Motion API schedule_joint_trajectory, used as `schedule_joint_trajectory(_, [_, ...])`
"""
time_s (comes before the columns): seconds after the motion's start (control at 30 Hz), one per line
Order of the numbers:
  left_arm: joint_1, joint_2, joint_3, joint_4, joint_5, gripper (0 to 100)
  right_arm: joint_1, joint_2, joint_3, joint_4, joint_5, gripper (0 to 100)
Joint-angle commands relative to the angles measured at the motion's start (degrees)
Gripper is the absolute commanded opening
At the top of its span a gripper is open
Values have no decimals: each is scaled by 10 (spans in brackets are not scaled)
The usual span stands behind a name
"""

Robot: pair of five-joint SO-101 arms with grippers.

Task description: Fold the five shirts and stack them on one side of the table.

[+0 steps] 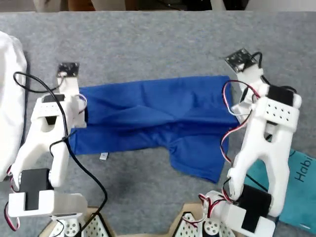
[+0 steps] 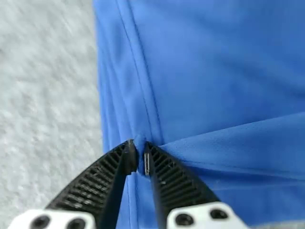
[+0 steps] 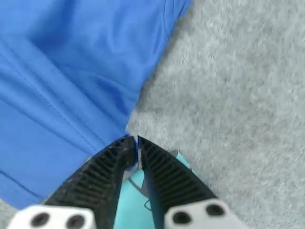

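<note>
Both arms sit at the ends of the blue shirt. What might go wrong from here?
1. The fingers of the left gripper pinch only a thin fold at the edge of the blue shirt; it may slip free on a pull.
2. The fingers of the right gripper are shut right at the shirt's corner, above the teal shirt. Whether they hold blue cloth is unclear, and they might snag the teal one instead.

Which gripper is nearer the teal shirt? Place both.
Right. The right gripper sits right by the teal shirt, at one end of the blue shirt; the left gripper pinches its far end.
</note>
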Motion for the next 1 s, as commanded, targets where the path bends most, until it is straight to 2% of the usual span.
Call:
schedule_joint_trajectory(0.0, [0, -50, 29, -4, -20, 20, 17, -42, 34, -11, 25, 5])
schedule_joint_trajectory(0.2, [-3, -116, 62, -5, -19, 20, 33, -142, 141, -70, 38, 5])
schedule_joint_trajectory(0.97, [-4, -134, 99, -5, -18, 20, 45, -297, 338, -46, 98, 5])
